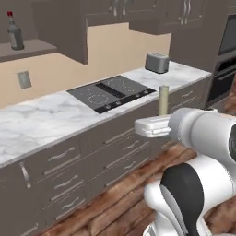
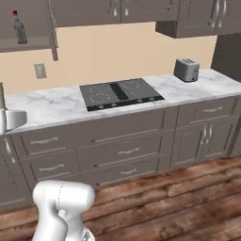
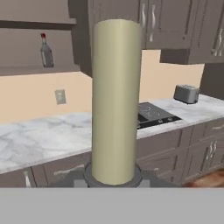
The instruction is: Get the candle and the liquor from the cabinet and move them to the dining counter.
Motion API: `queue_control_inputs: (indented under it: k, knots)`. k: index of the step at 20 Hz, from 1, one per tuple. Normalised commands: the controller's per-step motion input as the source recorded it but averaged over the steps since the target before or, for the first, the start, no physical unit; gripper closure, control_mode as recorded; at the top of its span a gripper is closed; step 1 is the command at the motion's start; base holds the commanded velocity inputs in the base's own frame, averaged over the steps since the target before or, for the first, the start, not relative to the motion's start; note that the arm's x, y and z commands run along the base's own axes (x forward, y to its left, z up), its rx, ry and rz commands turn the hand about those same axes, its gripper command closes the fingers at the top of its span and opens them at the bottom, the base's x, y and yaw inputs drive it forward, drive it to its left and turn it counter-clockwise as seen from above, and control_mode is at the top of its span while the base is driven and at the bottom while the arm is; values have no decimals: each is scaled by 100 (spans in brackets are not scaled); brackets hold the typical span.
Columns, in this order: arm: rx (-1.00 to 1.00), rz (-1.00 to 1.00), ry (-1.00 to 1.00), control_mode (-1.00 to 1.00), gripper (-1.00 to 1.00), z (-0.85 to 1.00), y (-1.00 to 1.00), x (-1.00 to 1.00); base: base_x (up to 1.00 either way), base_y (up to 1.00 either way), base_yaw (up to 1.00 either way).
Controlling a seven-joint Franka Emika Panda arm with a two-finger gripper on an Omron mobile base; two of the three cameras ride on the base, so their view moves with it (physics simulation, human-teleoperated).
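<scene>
While the liquor (image 1: pixel 14 32) stands upright on the open cabinet (image 1: pixel 27 48) shelf, up and to the left of the black cooktop (image 1: pixel 110 92), we see the candle (image 1: pixel 163 100) held in mid-air in front of the marble bench (image 1: pixel 41 122), off that cooktop's right end in the left base view. From the hand camera, the cream candle (image 3: pixel 115 100) rises straight up the middle of the picture, its grey holder (image 3: pixel 113 178) seated at the bottom where the claw (image 1: pixel 161 120) grips it; we judge the claw nearly closed on the holder, though its fingertips themselves are hidden behind the holder's base. Left of the cooktop in the right base view, the bottle (image 2: pixel 19 29) with its red cap sits on the same shelf, with a wall socket (image 2: pixel 40 70) below it on the beige wall. Moving right past the cooktop (image 2: pixel 120 94), a silver toaster (image 2: pixel 187 69) stands on the bench (image 2: pixel 61 104) near its far end. Above the cooktop, closed dark brown cabinet doors (image 2: pixel 117 9) with curved silver handles run along the wall, and dark drawers (image 2: pixel 122 150) line the front below the bench, over a wooden floor (image 2: pixel 179 207).
</scene>
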Motion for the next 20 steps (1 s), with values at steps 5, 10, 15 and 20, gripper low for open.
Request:
queue_control_inputs:
  k: [5, 10, 15, 20]
  knots:
    - [0, 0, 0, 100, 100, 0, 0, 0, -26, -2, -52]
    - [0, 0, 0, 100, 100, 0, 0, 0, -16, -5, -53]
    - [0, 0, 0, 100, 100, 0, 0, 0, -10, -2, -54]
    - [0, 0, 0, 100, 100, 0, 0, 0, -5, -5, -52]
